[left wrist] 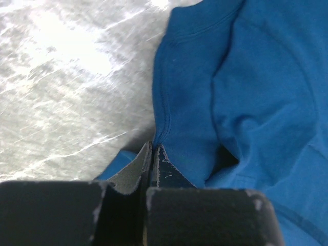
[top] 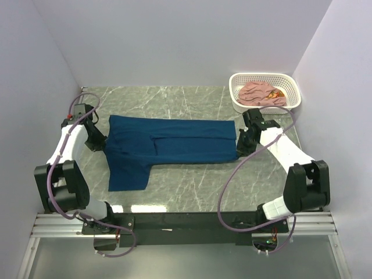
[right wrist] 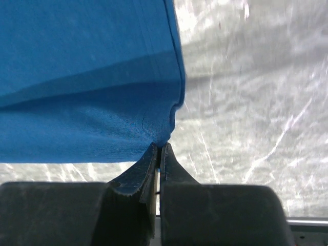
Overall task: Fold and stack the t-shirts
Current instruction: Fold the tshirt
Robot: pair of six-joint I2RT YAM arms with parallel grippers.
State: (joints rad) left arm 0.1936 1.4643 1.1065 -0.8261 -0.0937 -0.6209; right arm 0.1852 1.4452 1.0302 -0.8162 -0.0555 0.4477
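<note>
Navy tee (top: pixel 174 145) lay across the middle of the worktop (top: pixel 192 102) with its near edge held up by both grippers, folded into a long band, with one flap reaching toward the near edge at its left end. Left gripper (left wrist: pixel 152 149) was pinched tight on the tee's left edge. Right gripper (right wrist: pixel 159 149) was clamped likewise on its right edge. Pink tee (top: pixel 260 93) sat crumpled in the basket (top: pixel 294 93) at the far right corner.

- navy blue t-shirt (top: pixel 174 142): partly lifted by both grippers, folded into a long band with one flap sticking out, left of the white basket (top: pixel 264 75)
- pink t-shirt (top: pixel 258 93): crumpled, orange print showing, inside that basket
</note>
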